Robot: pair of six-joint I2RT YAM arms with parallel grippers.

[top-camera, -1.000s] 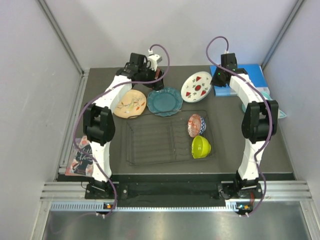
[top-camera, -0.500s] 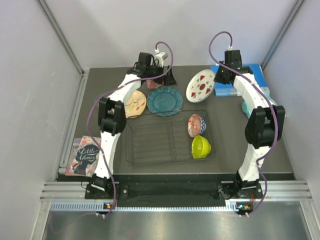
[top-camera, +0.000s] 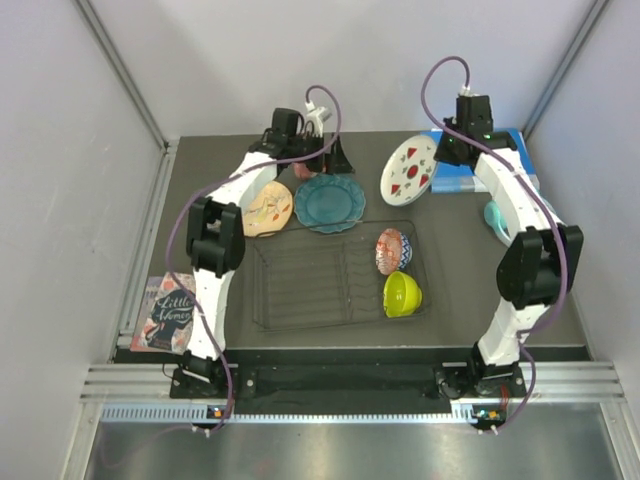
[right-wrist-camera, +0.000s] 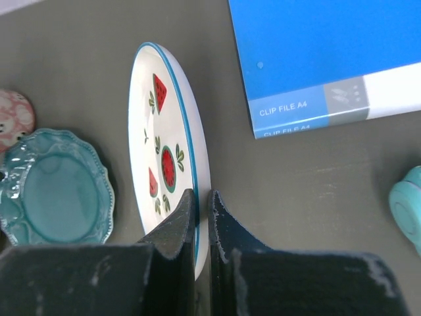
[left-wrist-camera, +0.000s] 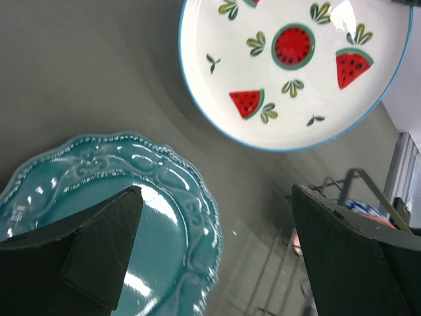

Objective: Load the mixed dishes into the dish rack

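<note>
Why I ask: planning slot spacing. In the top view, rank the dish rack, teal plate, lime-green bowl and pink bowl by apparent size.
1. dish rack
2. teal scalloped plate
3. lime-green bowl and pink patterned bowl: they look about alike, so I won't rank them.

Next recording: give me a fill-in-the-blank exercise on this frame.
The dish rack holds ____ bowls.
The left gripper, by the teal plate, is ____.
The right gripper is shut on the watermelon plate, near a ____ folder.
Missing words: two; open; blue.
</note>
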